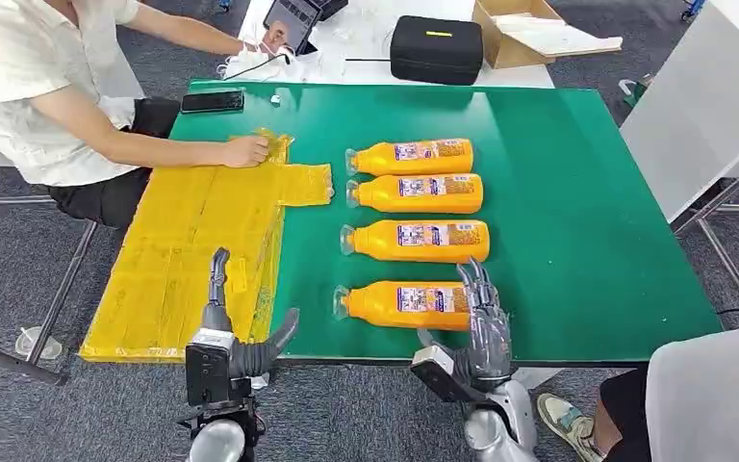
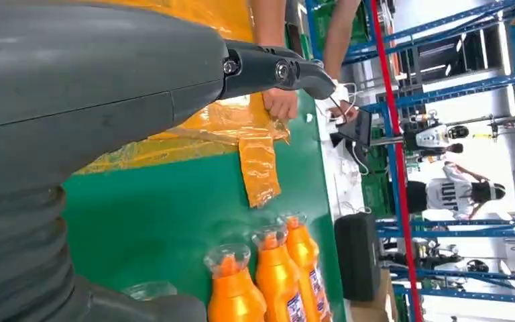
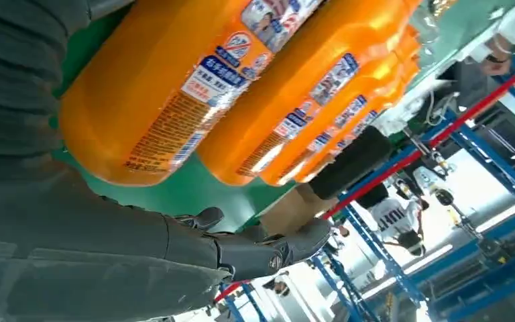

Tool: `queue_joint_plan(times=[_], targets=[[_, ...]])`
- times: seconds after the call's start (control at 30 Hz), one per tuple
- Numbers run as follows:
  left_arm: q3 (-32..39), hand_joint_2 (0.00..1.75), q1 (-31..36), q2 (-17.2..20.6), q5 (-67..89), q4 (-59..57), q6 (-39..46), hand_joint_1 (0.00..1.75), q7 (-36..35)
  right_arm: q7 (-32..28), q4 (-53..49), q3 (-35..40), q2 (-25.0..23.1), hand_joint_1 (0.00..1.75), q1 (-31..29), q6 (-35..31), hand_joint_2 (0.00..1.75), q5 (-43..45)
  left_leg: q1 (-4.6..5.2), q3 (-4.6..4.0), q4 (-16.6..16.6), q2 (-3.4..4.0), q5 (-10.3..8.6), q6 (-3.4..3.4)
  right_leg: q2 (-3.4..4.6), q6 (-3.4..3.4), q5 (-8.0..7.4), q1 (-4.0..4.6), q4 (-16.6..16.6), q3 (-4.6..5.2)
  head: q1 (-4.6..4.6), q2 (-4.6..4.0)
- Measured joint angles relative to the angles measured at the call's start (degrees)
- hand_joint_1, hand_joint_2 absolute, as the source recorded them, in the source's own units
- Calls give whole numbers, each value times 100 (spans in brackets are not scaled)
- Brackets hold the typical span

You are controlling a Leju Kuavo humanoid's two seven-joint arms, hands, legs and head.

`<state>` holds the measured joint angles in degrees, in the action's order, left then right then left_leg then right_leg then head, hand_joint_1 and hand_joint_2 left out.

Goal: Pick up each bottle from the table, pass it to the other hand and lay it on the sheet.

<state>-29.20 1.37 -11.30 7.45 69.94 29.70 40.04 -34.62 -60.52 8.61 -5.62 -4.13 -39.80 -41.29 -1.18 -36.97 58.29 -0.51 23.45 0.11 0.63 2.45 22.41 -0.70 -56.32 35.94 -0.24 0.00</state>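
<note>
Green desk [image 1: 577, 241] top, grey carpet floor [image 1: 19, 279] around it, white table [image 1: 385, 53] behind carrying a black case [image 1: 436, 48] and a cardboard box [image 1: 515, 29]. Yellow plastic sheet [image 1: 192, 260] covers the desk's left part and overhangs the left and near edges; a seated person's hand [image 1: 246, 151] presses its far corner. Black phone [image 1: 213, 101] at the far left desk edge. Four orange bottles lie in a column mid-desk, caps toward the sheet: far bottle [image 1: 414, 157], second bottle [image 1: 419, 193], third bottle [image 1: 419, 241], nearest bottle [image 1: 409, 304]. Right half of the desk is bare green. Right robot hand [image 1: 486, 327] sits at the near edge, fingers spread, reaching over the base end of the nearest bottle, not closed on it. Left robot hand [image 1: 236, 337] hangs over the sheet's near edge, fingers apart, holding nothing. Another person's leg and shoe [image 1: 568, 419] at the near right corner.
</note>
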Motion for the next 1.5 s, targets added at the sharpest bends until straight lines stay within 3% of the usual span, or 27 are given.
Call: queue_joint_plan(times=[0.37, 0.87, 1.5], targets=[[0, 175, 19, -2, 7, -46, -31, 0, -4, 350, 352, 48, 85, 0, -139, 46, 175, -252, 1, -1, 0, 0, 0, 1, 0, 0, 0, -1, 0, -1, 0, 0], [-13, 175, 104, -63, -289, -70, -280, 0, -168, 1585, 1005, 1113, 750, 0, -829, 949, 175, -1591, 1, 4, 0, 1, 0, 1, 1, 1, -1, -1, 1, -3, 0, 0], [-9, 175, 100, -98, -376, 173, -243, 0, -240, 2619, 861, 2035, 1220, 0, -1160, 1305, 175, -2540, 1, 27, 0, 1, -2, 2, 1, -4, -6, -1, 2, -25, 0, 0]])
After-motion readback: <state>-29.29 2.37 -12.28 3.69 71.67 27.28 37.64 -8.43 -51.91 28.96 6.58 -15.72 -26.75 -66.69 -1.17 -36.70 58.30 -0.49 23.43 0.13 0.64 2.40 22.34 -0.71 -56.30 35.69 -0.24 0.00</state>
